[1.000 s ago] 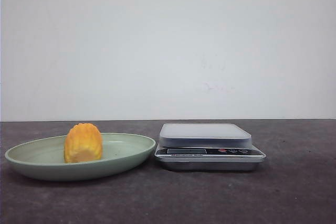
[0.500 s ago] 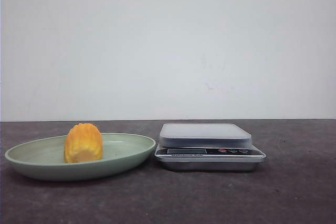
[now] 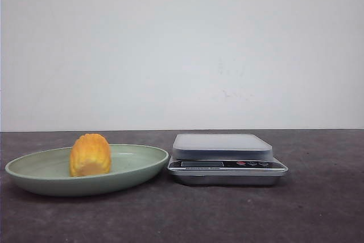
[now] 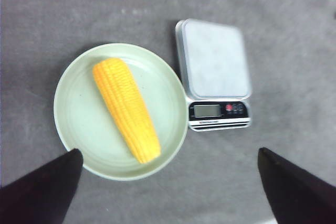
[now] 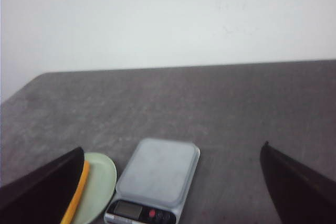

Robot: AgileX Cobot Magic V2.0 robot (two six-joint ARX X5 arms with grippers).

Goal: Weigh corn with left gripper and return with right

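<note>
The corn lies in a pale green plate on the left of the table, its end facing the front camera. From above it is a long yellow cob lying diagonally across the plate. A silver digital scale with nothing on its platform stands right of the plate. My left gripper hangs high above plate and scale, open and holding nothing. My right gripper is open too, well back from the scale, with the corn's edge showing beside one finger. Neither gripper shows in the front view.
The dark grey table runs back to a plain white wall. The scale's display and buttons face the robot. Plate and scale nearly touch.
</note>
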